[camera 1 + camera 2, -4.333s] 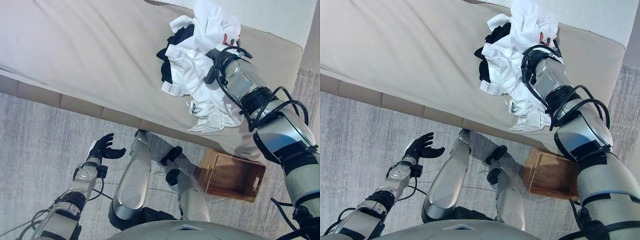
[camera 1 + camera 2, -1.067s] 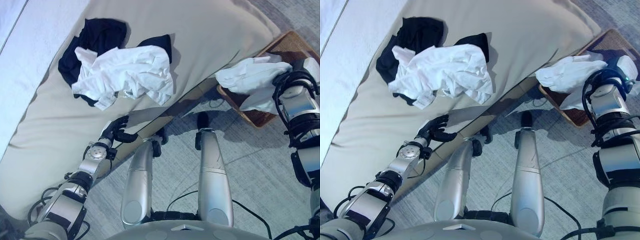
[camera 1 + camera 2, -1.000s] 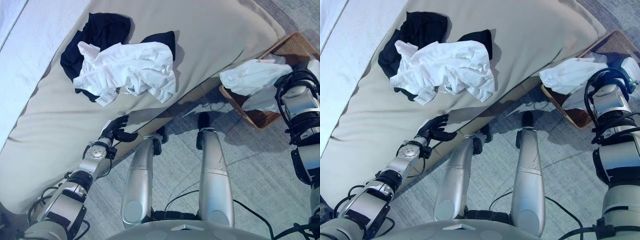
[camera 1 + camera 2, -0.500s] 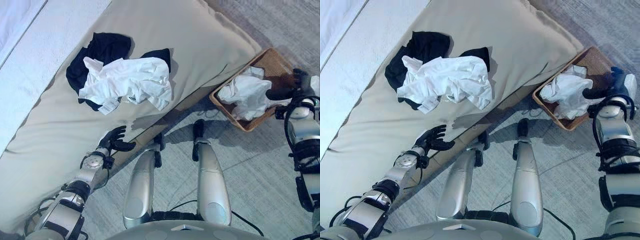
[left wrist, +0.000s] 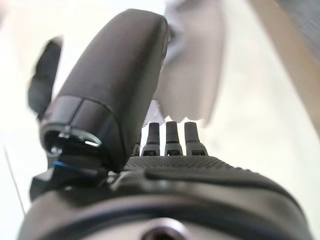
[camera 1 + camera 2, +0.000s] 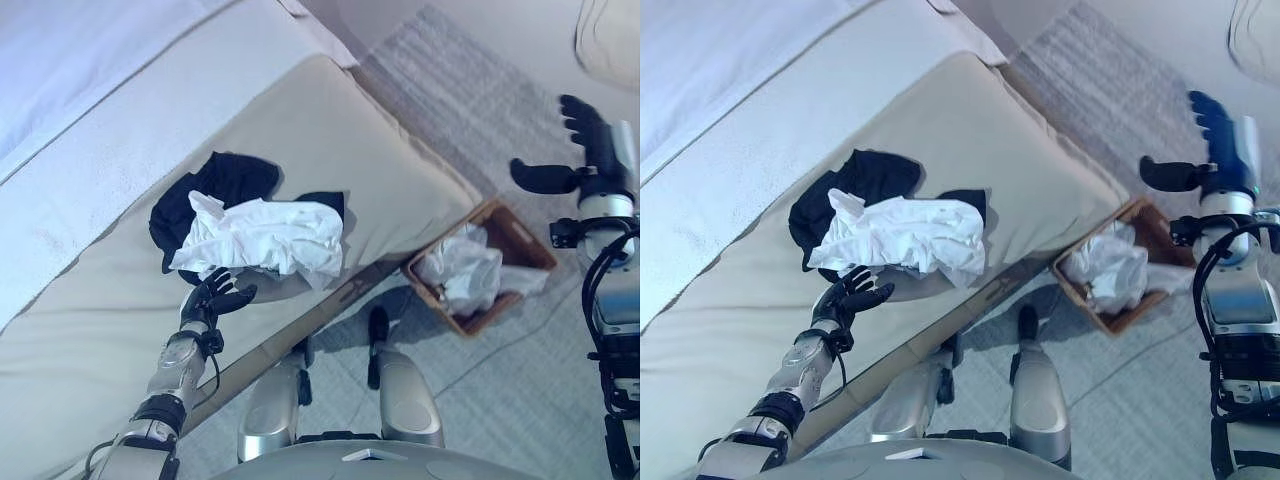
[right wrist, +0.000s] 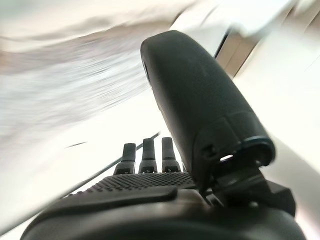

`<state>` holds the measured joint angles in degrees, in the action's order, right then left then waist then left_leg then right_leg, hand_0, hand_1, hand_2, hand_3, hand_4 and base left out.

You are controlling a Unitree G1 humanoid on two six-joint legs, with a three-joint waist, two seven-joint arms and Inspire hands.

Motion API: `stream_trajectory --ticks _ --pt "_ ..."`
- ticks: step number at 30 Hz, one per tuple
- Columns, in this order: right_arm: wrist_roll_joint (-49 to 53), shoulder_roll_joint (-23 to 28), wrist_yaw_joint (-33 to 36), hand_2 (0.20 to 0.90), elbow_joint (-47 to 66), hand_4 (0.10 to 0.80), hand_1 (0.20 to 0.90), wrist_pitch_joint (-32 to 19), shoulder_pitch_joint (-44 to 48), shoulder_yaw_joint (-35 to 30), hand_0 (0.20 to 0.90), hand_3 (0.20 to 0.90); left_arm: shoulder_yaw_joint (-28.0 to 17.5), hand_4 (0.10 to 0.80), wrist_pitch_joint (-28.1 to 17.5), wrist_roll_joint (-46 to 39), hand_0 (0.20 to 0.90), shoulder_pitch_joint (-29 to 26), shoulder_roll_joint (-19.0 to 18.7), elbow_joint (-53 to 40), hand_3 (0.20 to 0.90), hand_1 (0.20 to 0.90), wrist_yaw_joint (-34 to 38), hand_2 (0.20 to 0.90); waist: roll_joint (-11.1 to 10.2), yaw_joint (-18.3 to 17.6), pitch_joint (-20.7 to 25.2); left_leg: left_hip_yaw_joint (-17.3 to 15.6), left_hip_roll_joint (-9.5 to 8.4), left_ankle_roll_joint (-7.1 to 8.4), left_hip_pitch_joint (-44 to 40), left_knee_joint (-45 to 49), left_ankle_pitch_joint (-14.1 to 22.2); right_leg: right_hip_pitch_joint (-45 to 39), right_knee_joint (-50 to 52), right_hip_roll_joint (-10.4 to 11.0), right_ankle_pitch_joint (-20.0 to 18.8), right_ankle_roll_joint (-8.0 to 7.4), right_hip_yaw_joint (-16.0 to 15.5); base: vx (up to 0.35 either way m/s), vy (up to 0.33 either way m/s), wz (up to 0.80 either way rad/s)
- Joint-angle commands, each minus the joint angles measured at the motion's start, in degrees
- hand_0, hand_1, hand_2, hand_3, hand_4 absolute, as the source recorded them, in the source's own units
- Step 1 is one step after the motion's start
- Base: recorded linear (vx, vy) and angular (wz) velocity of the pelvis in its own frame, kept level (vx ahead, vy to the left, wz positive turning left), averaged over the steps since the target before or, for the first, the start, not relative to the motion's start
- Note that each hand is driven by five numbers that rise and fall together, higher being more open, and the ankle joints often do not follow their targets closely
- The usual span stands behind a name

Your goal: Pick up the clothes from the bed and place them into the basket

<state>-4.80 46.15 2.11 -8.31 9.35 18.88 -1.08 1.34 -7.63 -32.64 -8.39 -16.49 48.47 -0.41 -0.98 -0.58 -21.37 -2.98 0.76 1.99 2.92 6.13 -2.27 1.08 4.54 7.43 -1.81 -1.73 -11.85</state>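
A crumpled white garment (image 6: 265, 235) lies on the beige bed (image 6: 330, 130), on top of a black garment (image 6: 215, 190). My left hand (image 6: 210, 297) hovers just below this pile, fingers relaxed and holding nothing. Another white garment (image 6: 462, 275) sits inside the brown wicker basket (image 6: 525, 240) on the floor beside the bed. My right hand (image 6: 590, 150) is raised high above and right of the basket, fingers straight, thumb (image 6: 540, 178) out, holding nothing.
A grey rug (image 6: 470, 100) covers the floor around the basket. A white duvet (image 6: 90, 90) runs along the far side of the bed. The bed's wooden base edge (image 6: 290, 335) runs between my left arm and the floor.
The camera has swung, shifting the whole scene. My right hand let go of the white garment, which now lies in the basket, and rose with fingers spread. My left hand edged closer to the pile.
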Motion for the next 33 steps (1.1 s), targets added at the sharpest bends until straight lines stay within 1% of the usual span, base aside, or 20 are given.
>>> stream_trajectory --ticks 1,3,4,6,7,8,9,10,13,15,16,17,18,19,21,23,26,27,30,33 --pt "-5.1 1.3 -4.3 0.900 -4.7 0.800 0.900 -3.7 4.6 3.6 0.900 0.900 -3.1 0.800 -4.0 -1.9 0.900 5.7 -4.8 0.8 0.900 0.900 1.6 0.900 -3.5 6.0 11.2 -0.1 -3.09 -4.17 0.3 -1.5 4.8 0.6 3.5 -0.4 3.4 -1.68 -1.2 0.329 0.153 0.72" --pt "-6.7 0.5 -5.1 0.900 -8.6 0.800 0.900 -2.8 7.3 7.6 0.900 0.900 -4.1 0.800 -3.6 -1.4 0.900 6.2 -5.5 1.5 0.900 0.900 2.3 0.900 -4.8 8.4 10.8 1.7 -3.65 -4.78 0.0 0.0 5.7 -0.9 4.8 0.0 3.4 -1.79 -2.8 0.287 0.108 0.46" --pt "-7.4 0.3 -5.2 0.900 -9.6 0.800 0.900 -2.4 8.1 8.6 0.900 0.900 -4.2 0.800 -3.5 -0.9 0.900 6.2 -5.8 1.6 0.900 0.900 2.4 0.900 -5.1 9.1 10.6 2.2 -3.79 -4.91 0.0 0.5 5.9 -1.1 5.3 0.3 3.2 -1.81 -3.3 0.273 0.111 0.44" --pt "-10.0 -0.7 -4.9 0.900 -14.2 0.800 0.900 -1.2 12.1 13.1 0.900 0.900 -4.4 0.800 -3.1 0.6 0.900 6.4 -6.9 2.0 0.900 0.900 3.2 0.900 -5.7 11.8 9.0 4.2 -4.43 -5.56 0.7 2.7 6.8 -1.9 7.4 1.3 3.0 -1.78 -4.8 0.218 0.116 0.79" --pt "-10.2 -0.9 -4.3 0.900 -15.7 0.800 0.900 -0.6 13.7 14.4 0.900 0.900 -4.2 0.800 -3.2 0.9 0.900 6.2 -7.5 2.0 0.900 0.900 3.5 0.900 -5.8 12.9 8.1 4.9 -4.66 -5.73 1.0 3.7 7.2 -2.0 8.3 1.7 3.0 -1.76 -5.2 0.140 0.093 0.78" --pt "-11.0 -0.9 -4.6 0.900 -16.2 0.800 0.900 -0.6 14.5 15.0 0.900 0.900 -4.1 0.800 -3.0 0.9 0.900 6.1 -7.7 2.0 0.900 0.900 4.1 0.900 -5.9 13.1 7.9 5.3 -4.80 -5.81 1.4 3.9 7.1 -1.9 8.4 1.9 2.8 -1.74 -5.5 0.079 0.090 0.48" --pt "-12.2 -1.5 -3.8 0.900 -19.2 0.800 0.900 0.6 18.4 17.8 0.900 0.900 -3.8 0.800 -2.5 1.1 0.900 5.3 -8.9 1.9 0.900 0.900 4.5 0.900 -5.9 15.2 5.9 6.5 -5.32 -6.10 2.8 6.0 7.8 -1.8 9.7 2.5 3.3 -1.57 -6.3 0.039 0.078 0.45" --pt "-12.2 -1.7 -3.4 0.900 -20.0 0.800 0.900 0.9 19.4 18.5 0.900 0.900 -3.8 0.800 -2.5 0.8 0.900 5.0 -9.2 1.9 0.900 0.900 4.7 0.900 -5.9 15.4 5.5 6.8 -5.44 -6.13 3.2 6.4 7.9 -1.7 9.9 2.6 3.4 -1.55 -6.5 0.000 0.070 0.41" --pt "-12.6 -3.2 -3.8 0.900 -25.9 0.800 0.900 4.6 27.7 23.9 0.900 0.900 -3.1 0.800 -1.3 0.2 0.900 2.4 -12.0 2.0 0.900 0.900 5.9 0.900 -6.0 18.6 1.6 8.6 -6.33 -6.30 7.3 8.7 7.8 -0.3 11.1 3.2 3.8 -1.45 -8.0 -0.081 0.020 0.43" --pt "-12.8 -4.0 -7.0 0.900 -30.0 0.800 0.900 8.3 32.6 27.0 0.900 0.900 -3.0 0.800 -0.8 -0.2 0.900 0.7 -13.9 2.4 0.900 0.900 6.1 0.900 -6.1 20.2 -0.5 9.3 -6.66 -6.19 10.3 9.4 7.4 1.4 11.6 3.5 3.6 -1.39 -8.9 -0.162 -0.053 0.29" --pt "-12.0 -4.6 -11.9 0.900 -34.5 0.800 0.900 12.5 36.4 30.9 0.900 0.900 -3.0 0.800 -0.8 -0.6 0.900 -0.7 -15.5 2.9 0.900 0.900 5.9 0.900 -6.2 21.8 -2.5 10.0 -6.51 -5.90 12.4 10.2 8.1 3.5 13.1 3.9 4.5 -1.83 -9.5 -0.169 -0.082 0.25" --pt "-11.9 -5.0 -14.0 0.900 -36.8 0.800 0.900 12.8 37.4 32.4 0.900 0.900 -3.2 0.800 -0.9 -0.9 0.900 -0.9 -16.1 2.9 0.900 0.900 6.0 0.900 -6.2 22.5 -3.5 10.3 -6.41 -5.90 13.5 10.4 7.7 4.7 13.8 4.1 4.4 -1.85 -10.1 -0.124 -0.072 0.21" --pt "-12.4 -5.3 -18.5 0.900 -39.2 0.800 0.900 14.2 38.3 34.1 0.900 0.900 -3.3 0.800 -0.7 -1.2 0.900 -1.2 -16.6 2.8 0.900 0.900 6.2 0.900 -6.2 23.3 -4.3 10.7 -6.32 -5.92 14.5 10.4 7.2 5.7 14.4 4.3 4.3 -1.85 -10.8 -0.083 -0.020 0.19" --pt "-13.1 -5.6 -21.4 0.900 -40.7 0.800 0.900 14.4 38.7 35.4 0.900 0.900 -3.5 0.800 -0.5 -1.3 0.900 -1.4 -16.9 2.8 0.900 0.900 6.3 0.900 -6.2 23.8 -4.8 11.0 -6.32 -5.91 15.1 10.3 6.9 6.3 14.7 4.3 4.4 -1.87 -11.1 -0.041 -0.015 0.17" --pt "-11.1 -6.5 -22.8 0.900 -44.9 0.800 0.900 14.3 39.8 37.7 0.900 0.900 -3.8 0.800 -0.8 -1.3 0.900 -2.1 -17.7 2.7 0.900 0.900 5.3 0.900 -5.9 25.2 -6.5 12.0 -6.43 -5.78 17.0 10.3 5.8 8.0 15.6 4.3 4.9 -1.85 -12.2 -0.067 -0.055 0.14" --pt "-10.2 -7.6 -24.2 0.900 -48.2 0.800 0.900 14.5 42.2 38.8 0.900 0.900 -3.7 0.800 -1.9 -1.2 0.900 -2.6 -17.5 2.6 0.900 0.900 4.1 0.900 -5.3 26.4 -7.9 12.7 -6.68 -5.60 19.2 10.6 5.0 10.2 16.8 4.3 6.0 -1.69 -13.1 -0.096 -0.059 0.21" --pt "-9.2 -9.0 -23.4 0.900 -51.9 0.800 0.900 13.7 43.9 39.0 0.900 0.900 -2.5 0.800 -3.2 -1.2 0.900 -2.8 -16.8 1.5 0.900 0.900 2.8 0.900 -4.4 27.1 -8.4 13.8 -6.98 -5.39 22.7 10.6 3.8 14.2 18.7 3.7 7.1 -1.64 -14.1 -0.094 -0.017 0.24" --pt "-8.6 -9.6 -21.5 0.900 -52.9 0.800 0.900 12.9 44.5 38.8 0.900 0.900 -1.4 0.800 -4.2 -1.3 0.900 -2.7 -15.9 0.7 0.900 0.900 2.7 0.900 -3.9 27.0 -8.4 14.1 -7.17 -5.33 24.5 10.6 3.1 16.3 19.3 3.5 7.3 -1.70 -14.4 -0.096 0.015 0.19" --pt "-8.2 -11.1 -16.3 0.900 -53.5 0.800 0.900 12.7 45.1 37.6 0.900 0.900 1.2 0.800 -5.9 -1.5 0.900 -2.6 -13.9 -0.9 0.900 0.900 2.8 0.900 -2.9 26.6 -8.4 14.8 -7.38 -5.18 27.1 10.3 2.1 19.3 20.2 2.9 7.6 -1.68 -14.7 -0.080 0.026 0.13" --pt "-6.0 -12.7 -12.2 0.900 -54.6 0.800 0.900 13.6 46.0 35.8 0.900 0.900 4.0 0.800 -7.1 -1.6 0.900 -2.9 -11.5 -2.5 0.900 0.900 3.5 0.900 -1.9 26.2 -8.4 15.2 -7.47 -5.05 29.1 9.4 0.9 22.0 20.6 2.6 7.8 -1.69 -15.0 -0.085 0.043 0.13"
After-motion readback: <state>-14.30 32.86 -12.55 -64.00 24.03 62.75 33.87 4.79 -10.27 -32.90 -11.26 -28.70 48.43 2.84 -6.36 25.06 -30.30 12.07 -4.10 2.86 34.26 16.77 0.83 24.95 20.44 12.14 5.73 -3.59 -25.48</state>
